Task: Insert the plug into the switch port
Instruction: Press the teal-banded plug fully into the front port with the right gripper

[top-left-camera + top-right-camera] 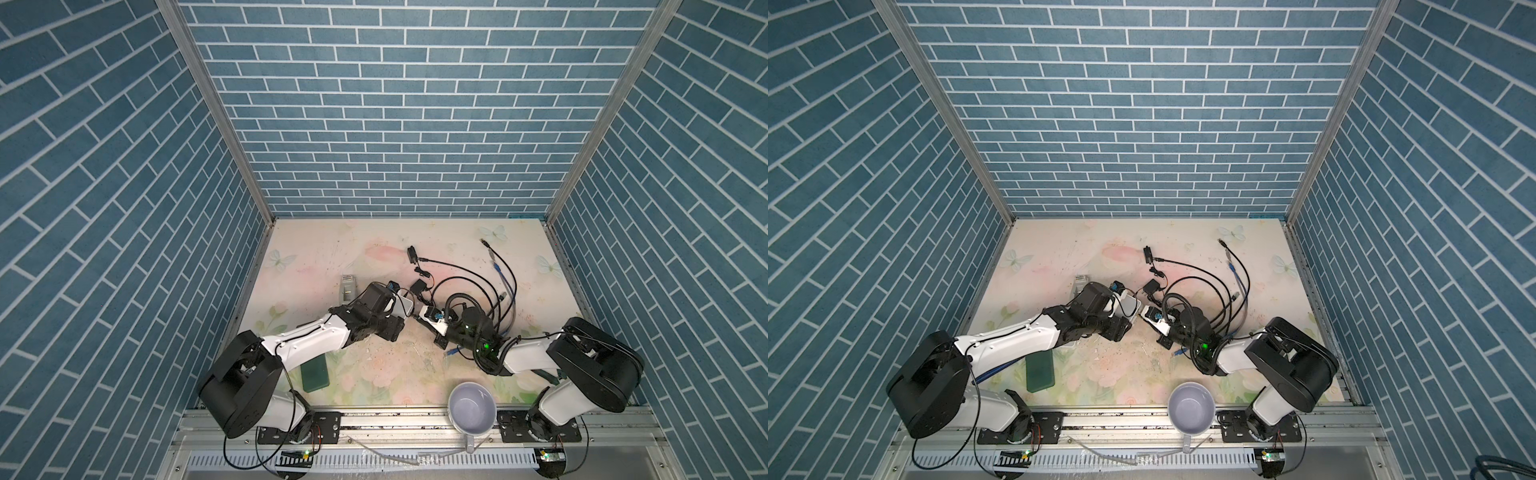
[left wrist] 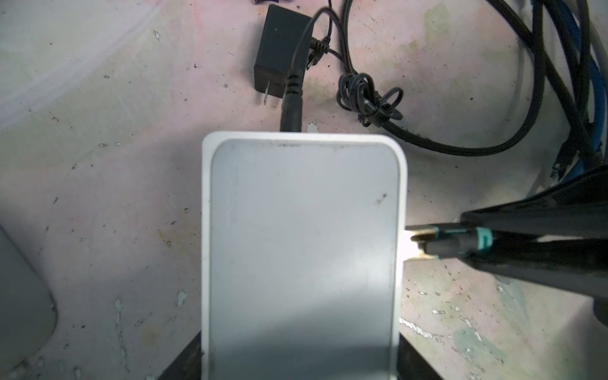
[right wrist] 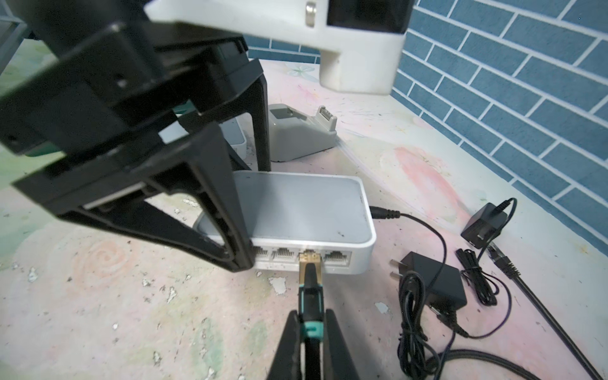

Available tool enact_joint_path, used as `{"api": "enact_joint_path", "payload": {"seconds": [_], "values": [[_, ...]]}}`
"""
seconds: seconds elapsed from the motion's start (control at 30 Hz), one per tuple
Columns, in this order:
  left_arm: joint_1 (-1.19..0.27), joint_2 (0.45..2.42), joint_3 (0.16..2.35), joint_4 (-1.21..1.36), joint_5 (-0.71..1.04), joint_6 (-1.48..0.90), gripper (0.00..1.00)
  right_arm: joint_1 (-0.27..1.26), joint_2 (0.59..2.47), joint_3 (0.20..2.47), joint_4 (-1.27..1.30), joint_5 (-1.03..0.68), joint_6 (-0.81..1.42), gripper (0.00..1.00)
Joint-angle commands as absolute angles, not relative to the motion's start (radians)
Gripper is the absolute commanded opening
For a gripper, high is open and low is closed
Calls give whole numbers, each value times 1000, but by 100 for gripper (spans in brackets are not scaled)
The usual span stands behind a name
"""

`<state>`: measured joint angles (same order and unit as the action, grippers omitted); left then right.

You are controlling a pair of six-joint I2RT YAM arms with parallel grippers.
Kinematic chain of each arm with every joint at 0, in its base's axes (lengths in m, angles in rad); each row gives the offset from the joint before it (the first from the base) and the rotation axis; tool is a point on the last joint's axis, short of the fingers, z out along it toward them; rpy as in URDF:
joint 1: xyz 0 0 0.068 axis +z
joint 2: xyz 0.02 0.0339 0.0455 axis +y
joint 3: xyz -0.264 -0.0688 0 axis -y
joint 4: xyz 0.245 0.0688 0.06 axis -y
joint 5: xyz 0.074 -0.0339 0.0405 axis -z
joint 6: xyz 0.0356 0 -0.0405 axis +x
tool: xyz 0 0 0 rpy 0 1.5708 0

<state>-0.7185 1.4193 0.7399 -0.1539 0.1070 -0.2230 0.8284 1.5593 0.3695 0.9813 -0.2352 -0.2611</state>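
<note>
My left gripper (image 2: 299,358) sat spread wide across the white switch (image 3: 302,204), with a finger pressed against each side. My right gripper (image 3: 311,317) was pinched tight on the black plug (image 3: 309,273), whose gold tip sat in a port (image 3: 308,256) on the switch's front face.

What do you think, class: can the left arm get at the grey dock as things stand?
Probably not yet: the left tool is clamped across the switch. The grey dock sits just beyond it, seemingly unobstructed, but the tool must release first.
</note>
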Motion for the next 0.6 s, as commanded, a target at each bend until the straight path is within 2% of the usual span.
{"api": "enact_joint_path", "payload": {"seconds": [0.0, 0.27, 0.57], "values": [[-721, 1409, 729, -143, 127, -233, 51, 829, 1560, 434, 1086, -225, -218, 0], [-724, 1374, 710, -55, 217, -227, 49, 850, 1574, 500, 964, -216, -249, 0], [-758, 1339, 717, -18, 316, -172, 49, 866, 1623, 572, 952, -240, -263, 0]]}}
